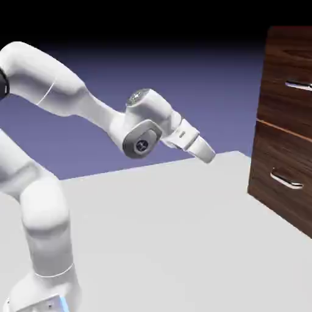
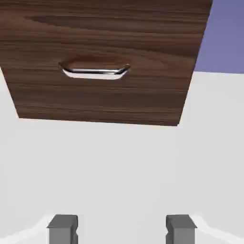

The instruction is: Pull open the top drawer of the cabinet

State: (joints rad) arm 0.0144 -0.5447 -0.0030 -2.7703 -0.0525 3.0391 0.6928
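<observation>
I can read no text, label, brand, number or sign in either of my views.

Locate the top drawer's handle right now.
Exterior view, right edge: the top drawer's handle sits on the cabinet's upper front, above the orange seam and the lower drawer's handle.
</observation>
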